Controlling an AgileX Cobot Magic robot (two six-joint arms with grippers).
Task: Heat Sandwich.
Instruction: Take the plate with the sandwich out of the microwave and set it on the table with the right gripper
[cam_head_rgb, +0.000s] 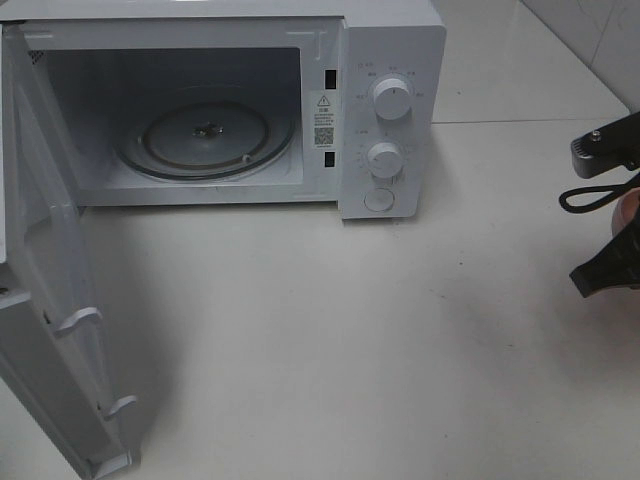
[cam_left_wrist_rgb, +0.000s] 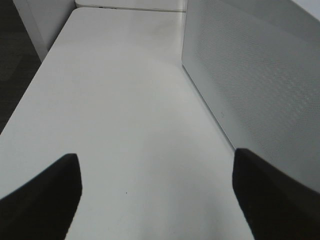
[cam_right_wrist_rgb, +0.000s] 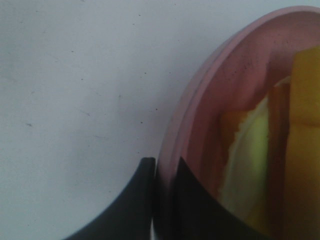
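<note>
In the right wrist view my right gripper is shut on the rim of the round pink plate, one finger inside the rim and one outside. On the plate lies the sandwich, yellow and pale, only partly in frame. The exterior view shows just the right gripper at the far right edge, well right of the white microwave. The microwave's door stands swung wide open to the left, showing the bare glass turntable. My left gripper is open and empty over the white table.
The open door's perforated panel stands close beside the left gripper. Two knobs and a button are on the microwave's front panel. White table surface stretches in front of the microwave.
</note>
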